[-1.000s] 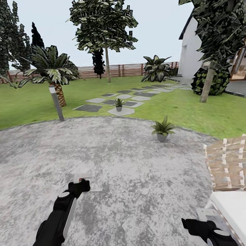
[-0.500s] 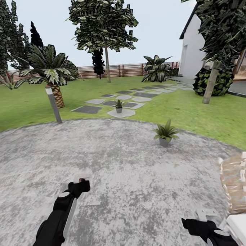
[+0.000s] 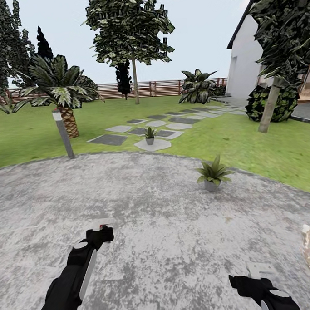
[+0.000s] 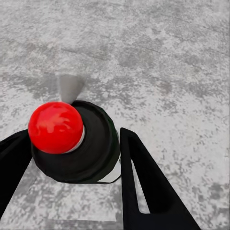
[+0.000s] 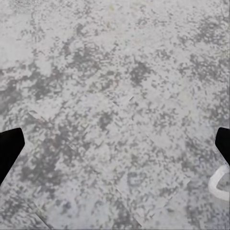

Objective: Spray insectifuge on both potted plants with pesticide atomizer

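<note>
I am holding the pesticide atomizer [image 4: 76,143] pinched in my left hand [image 3: 101,233], its red spot up, low over the grey patio [image 3: 168,227]. My right hand [image 3: 245,279] is hanging spread wide over the same paving, gripping nothing. One potted plant [image 3: 213,173] is sitting near the patio's far edge ahead to my right, and the other potted plant [image 3: 149,135] is standing farther off on a stepping stone [image 3: 161,144] in the lawn [image 3: 31,134].

1. The left arm [image 3: 71,282] is cased in glossy black, with a white panel along one side
2. A white round cap is seen near each wrist
3. The left gripper [image 4: 72,158] has flat, black, tapered fingers [image 4: 143,187]
</note>
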You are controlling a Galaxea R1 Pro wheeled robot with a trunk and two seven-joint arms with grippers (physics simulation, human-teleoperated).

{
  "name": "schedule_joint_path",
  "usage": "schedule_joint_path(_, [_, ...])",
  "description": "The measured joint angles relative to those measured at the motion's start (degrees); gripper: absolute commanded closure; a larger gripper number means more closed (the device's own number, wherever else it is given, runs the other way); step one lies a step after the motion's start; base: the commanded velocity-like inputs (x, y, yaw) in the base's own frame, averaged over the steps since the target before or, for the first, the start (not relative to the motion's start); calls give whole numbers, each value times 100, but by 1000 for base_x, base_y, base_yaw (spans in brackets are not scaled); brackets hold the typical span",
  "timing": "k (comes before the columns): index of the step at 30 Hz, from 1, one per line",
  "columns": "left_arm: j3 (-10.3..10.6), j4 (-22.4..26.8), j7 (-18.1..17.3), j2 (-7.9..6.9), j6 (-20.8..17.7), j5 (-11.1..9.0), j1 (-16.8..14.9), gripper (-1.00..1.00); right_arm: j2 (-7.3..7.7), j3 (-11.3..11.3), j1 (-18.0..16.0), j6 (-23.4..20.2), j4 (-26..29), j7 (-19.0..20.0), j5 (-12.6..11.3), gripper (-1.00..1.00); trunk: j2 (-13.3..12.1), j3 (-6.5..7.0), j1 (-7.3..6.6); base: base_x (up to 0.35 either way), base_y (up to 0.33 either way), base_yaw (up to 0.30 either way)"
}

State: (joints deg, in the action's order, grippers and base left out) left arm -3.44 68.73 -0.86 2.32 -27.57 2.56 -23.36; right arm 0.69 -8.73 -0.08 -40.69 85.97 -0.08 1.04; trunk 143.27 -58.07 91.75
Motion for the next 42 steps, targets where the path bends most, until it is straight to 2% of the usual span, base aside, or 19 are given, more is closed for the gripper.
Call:
schedule_joint_path(18, [1,-1,0,1,-1,0,0,100,-4,1,0,1,-1,0,7,-100,0,1,0,338,96,-14])
schedule_joint_path(32, [-1,-7,0,1,0,0,-1,100,-4,1,0,1,-1,0,3,-100,0,81,0,338,112,-168])
schedule_joint_path(42, [2,-8,0,0,0,0,0,100,-2,1,0,0,0,0,0,-100,0,141,0,329,15,-150])
